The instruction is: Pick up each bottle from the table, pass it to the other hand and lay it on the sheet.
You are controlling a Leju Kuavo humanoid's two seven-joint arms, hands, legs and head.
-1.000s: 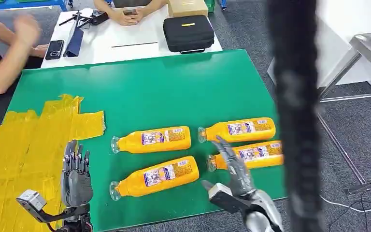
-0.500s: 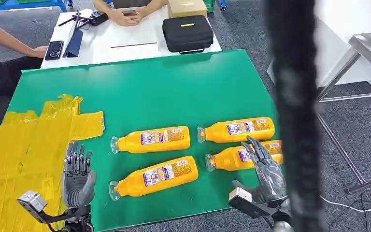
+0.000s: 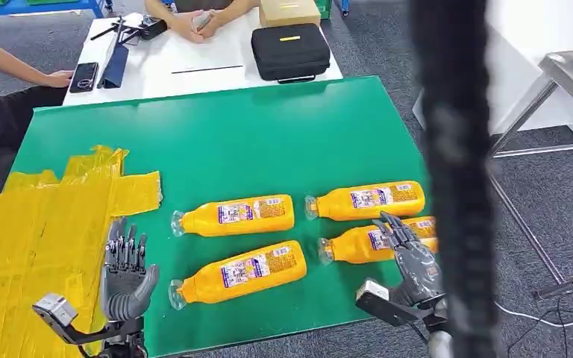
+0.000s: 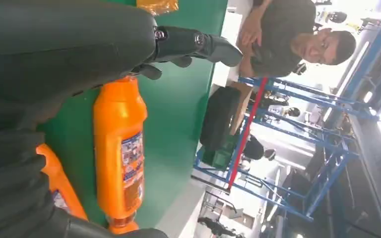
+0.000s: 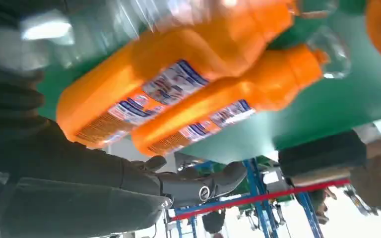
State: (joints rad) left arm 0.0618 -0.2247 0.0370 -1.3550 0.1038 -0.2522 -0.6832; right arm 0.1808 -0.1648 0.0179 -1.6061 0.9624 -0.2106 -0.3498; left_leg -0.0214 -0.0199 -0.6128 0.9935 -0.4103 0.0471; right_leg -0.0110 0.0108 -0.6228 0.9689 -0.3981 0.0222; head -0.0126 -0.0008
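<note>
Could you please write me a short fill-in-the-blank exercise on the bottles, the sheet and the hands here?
1. ____ orange bottles lie on the green table.
2. The right hand reaches over the near right bottle; its cap points toward the robot's ____.
3. The yellow sheet holds ____ bottles.
4. The left hand is ____, beside the sheet.

Missing words: four; left; no; open

No text, brand or number is legible in any view. Each of the four orange bottles carries a printed label, purple-and-white panel beside an orange panel: far-left bottle (image 3: 233, 215), near-left bottle (image 3: 240, 271), far-right bottle (image 3: 365, 200), near-right bottle (image 3: 358, 245). Print on all labels is too small and blurred to read.
</note>
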